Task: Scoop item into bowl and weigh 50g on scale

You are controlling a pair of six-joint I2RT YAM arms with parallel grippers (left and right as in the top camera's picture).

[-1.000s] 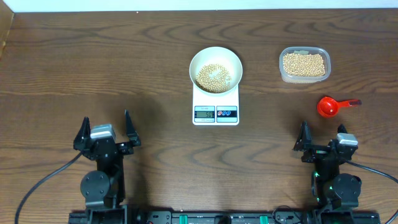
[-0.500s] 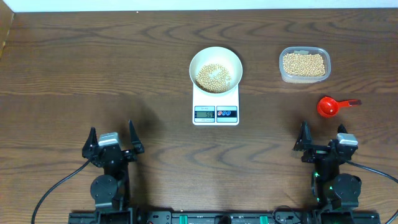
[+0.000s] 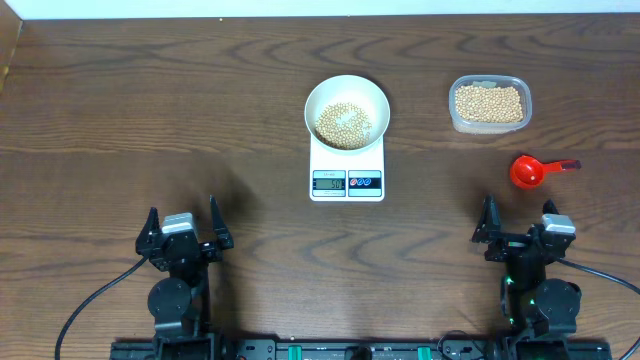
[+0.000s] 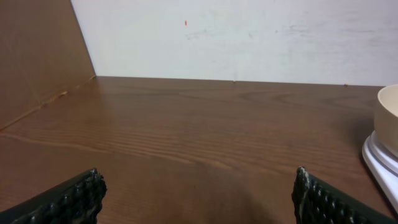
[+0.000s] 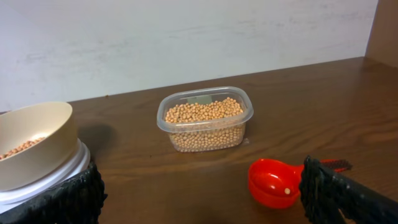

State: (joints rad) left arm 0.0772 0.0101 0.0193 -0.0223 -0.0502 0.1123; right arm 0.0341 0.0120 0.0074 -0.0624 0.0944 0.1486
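Observation:
The white bowl (image 3: 346,110) sits on the white scale (image 3: 347,165) at the table's middle, with tan beans (image 3: 343,124) heaped inside; its edge shows in both wrist views (image 4: 388,118) (image 5: 31,140). More beans fill a clear tub (image 3: 489,103) (image 5: 205,118) at the back right. A red scoop (image 3: 530,170) (image 5: 277,183) lies on the table below the tub, one bean inside it. My left gripper (image 3: 184,226) (image 4: 196,196) is open near the front left, empty. My right gripper (image 3: 519,221) (image 5: 202,193) is open at the front right, just short of the scoop.
A brown side wall (image 4: 37,56) stands at the table's left edge and a pale wall (image 5: 186,37) runs along the back. Bare dark wood table (image 3: 150,110) lies between the arms and the scale.
My left arm has moved lower, staying near the front edge. The right arm, bowl, scale and scoop have not moved.

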